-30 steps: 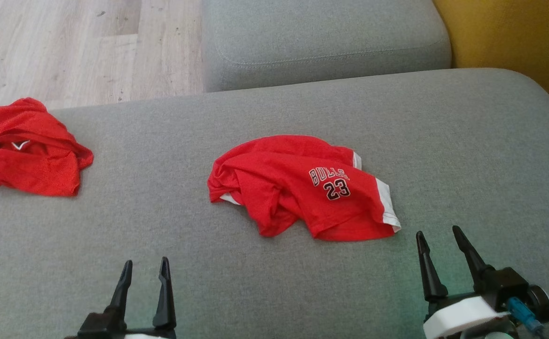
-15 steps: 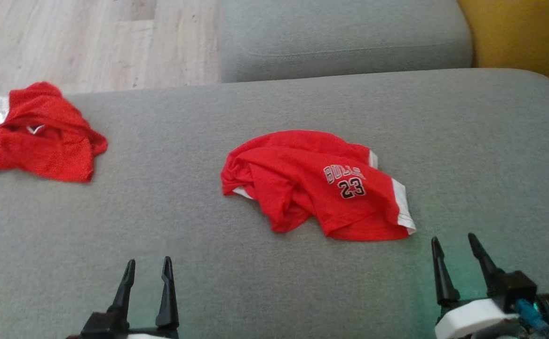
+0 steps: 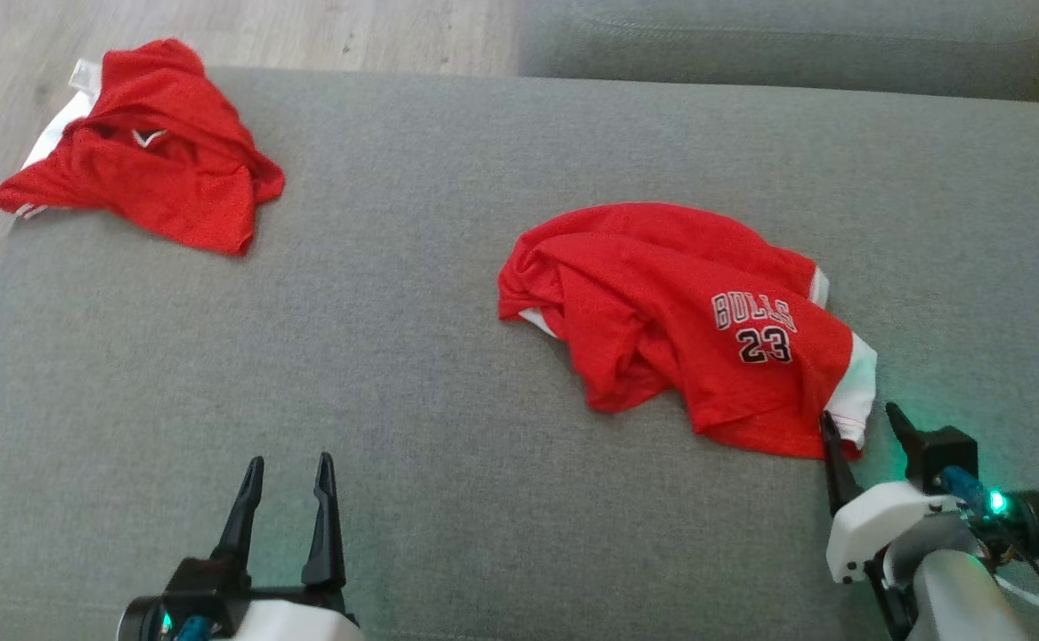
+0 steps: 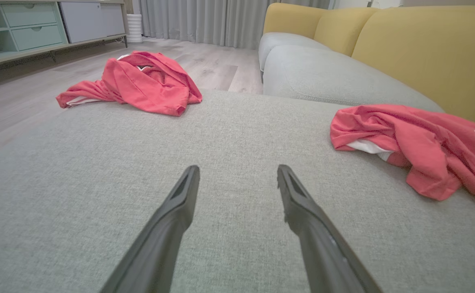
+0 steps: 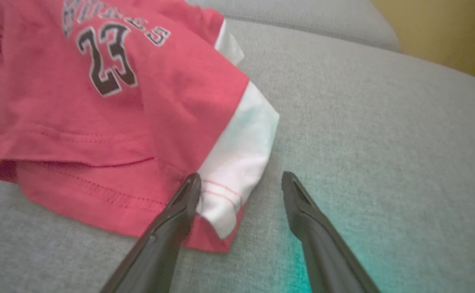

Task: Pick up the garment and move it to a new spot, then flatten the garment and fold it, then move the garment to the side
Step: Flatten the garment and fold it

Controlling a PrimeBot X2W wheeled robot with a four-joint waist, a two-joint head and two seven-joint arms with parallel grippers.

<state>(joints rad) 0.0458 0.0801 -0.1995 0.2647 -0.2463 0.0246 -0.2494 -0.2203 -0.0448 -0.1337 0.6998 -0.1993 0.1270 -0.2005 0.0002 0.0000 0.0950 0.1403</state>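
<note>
The garment (image 3: 679, 320) is a crumpled red jersey with white trim and "BULLS 23" print, lying right of centre on the grey seat (image 3: 394, 356). It also shows in the left wrist view (image 4: 416, 138) and the right wrist view (image 5: 99, 101). My right gripper (image 3: 859, 417) is open at its near right corner. In the right wrist view (image 5: 241, 176) the left finger rests over the white hem and the right finger is over bare cushion. My left gripper (image 3: 291, 461) is open and empty over bare cushion, well left of the jersey (image 4: 238, 167).
A second crumpled red garment (image 3: 154, 151) lies at the seat's far left corner (image 4: 139, 81). Beyond it is wood floor (image 3: 350, 27) and a low cabinet (image 4: 38, 24). Another grey cushion (image 3: 786, 44) and yellow backrests (image 4: 424, 49) stand behind.
The head camera has swung, shifting the whole picture. The right gripper has advanced to the jersey's white hem corner. The left gripper holds about the same place, both still open.
</note>
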